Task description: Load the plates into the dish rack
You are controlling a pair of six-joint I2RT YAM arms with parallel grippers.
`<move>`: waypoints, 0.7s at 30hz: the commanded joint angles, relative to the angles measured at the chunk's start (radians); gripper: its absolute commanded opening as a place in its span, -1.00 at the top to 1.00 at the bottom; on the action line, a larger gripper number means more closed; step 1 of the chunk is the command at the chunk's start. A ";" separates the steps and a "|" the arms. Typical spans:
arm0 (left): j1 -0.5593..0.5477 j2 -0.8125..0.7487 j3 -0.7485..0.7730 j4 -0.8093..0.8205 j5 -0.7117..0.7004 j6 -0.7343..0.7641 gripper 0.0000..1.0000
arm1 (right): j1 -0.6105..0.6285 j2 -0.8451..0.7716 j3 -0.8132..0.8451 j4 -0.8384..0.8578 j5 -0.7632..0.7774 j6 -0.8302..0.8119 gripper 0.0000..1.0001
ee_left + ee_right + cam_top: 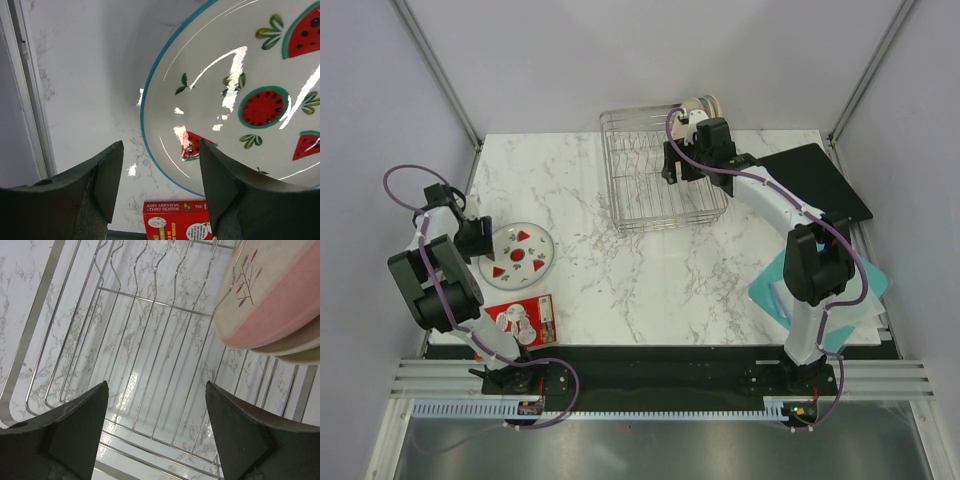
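Observation:
A white plate with red watermelon marks and a blue rim [517, 254] lies flat on the marble table at the left; it fills the upper right of the left wrist view [240, 95]. My left gripper [470, 238] is open and empty, just left of the plate's rim [161, 165]. The silver wire dish rack [650, 185] stands at the back centre. Three cream plates stand on edge at its far right corner [703, 106]; the pink one is nearest in the right wrist view [280, 305]. My right gripper [682, 165] hangs open and empty over the rack [156, 410].
A red-and-white printed book [523, 322] lies near the left arm's base and shows in the left wrist view [177, 220]. A flat black board [817, 180] lies at the right back. A teal mat with white sheets [860, 300] lies at the right edge.

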 commanded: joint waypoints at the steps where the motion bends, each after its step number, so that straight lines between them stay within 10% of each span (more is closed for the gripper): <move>1: 0.005 0.001 -0.031 0.083 -0.042 0.036 -0.38 | -0.003 0.008 0.031 0.013 -0.066 0.007 -0.71; 12: 0.010 0.086 -0.048 0.052 0.152 0.064 0.15 | -0.003 0.022 0.040 0.011 -0.194 -0.001 -0.74; 21: 0.008 0.132 0.011 0.040 0.231 0.048 0.95 | 0.045 0.196 0.213 0.028 -0.817 -0.055 -0.76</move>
